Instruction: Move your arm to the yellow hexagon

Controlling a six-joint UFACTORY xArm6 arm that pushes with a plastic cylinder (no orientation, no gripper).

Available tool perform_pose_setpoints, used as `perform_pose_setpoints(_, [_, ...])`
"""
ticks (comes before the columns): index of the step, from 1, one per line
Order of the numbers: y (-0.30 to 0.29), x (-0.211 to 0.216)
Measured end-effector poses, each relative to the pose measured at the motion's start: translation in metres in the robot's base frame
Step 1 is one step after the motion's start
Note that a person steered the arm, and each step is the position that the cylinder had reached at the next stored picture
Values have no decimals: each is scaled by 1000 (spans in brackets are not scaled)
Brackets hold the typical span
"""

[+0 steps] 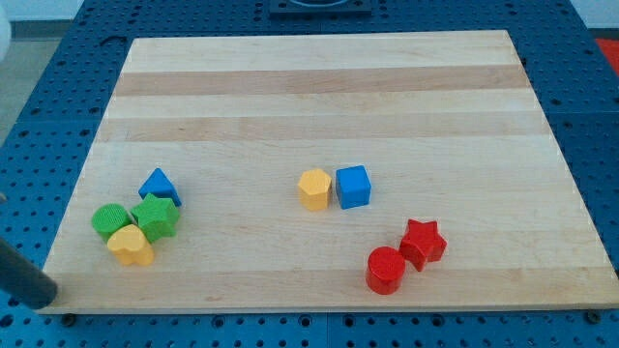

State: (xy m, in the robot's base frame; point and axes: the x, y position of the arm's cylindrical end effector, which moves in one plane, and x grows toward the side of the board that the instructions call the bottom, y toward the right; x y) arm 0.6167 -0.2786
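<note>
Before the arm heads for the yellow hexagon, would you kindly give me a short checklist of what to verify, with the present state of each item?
1. Target located: ok. The yellow hexagon sits near the board's middle.
2. Neighbour noted: ok. The blue cube stands right beside it on the view's right, touching or nearly so.
3. My tip located: ok. It is at the view's bottom left, off the board's corner, apart from every block.
4. Straight path clear: not ok. The yellow heart-like block and green star lie near that line.
5. Not confusing the two yellow blocks: ok, their shapes differ.
6. Red cylinder and red star out of the way: ok.
</note>
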Motion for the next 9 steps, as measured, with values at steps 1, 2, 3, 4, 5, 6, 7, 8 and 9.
perform_pose_setpoints(1, [46, 1])
perform_pose_setpoints(2, [78, 1])
perform_pose_setpoints(3, [95, 1])
perform_pose_setpoints(4, [122, -9])
perform_pose_setpoints(5, [167, -28])
perform_pose_setpoints(6, [216, -42])
perform_pose_setpoints(7, [248, -55])
perform_pose_setpoints(8, [274, -69])
perform_pose_setpoints(9, [285, -86])
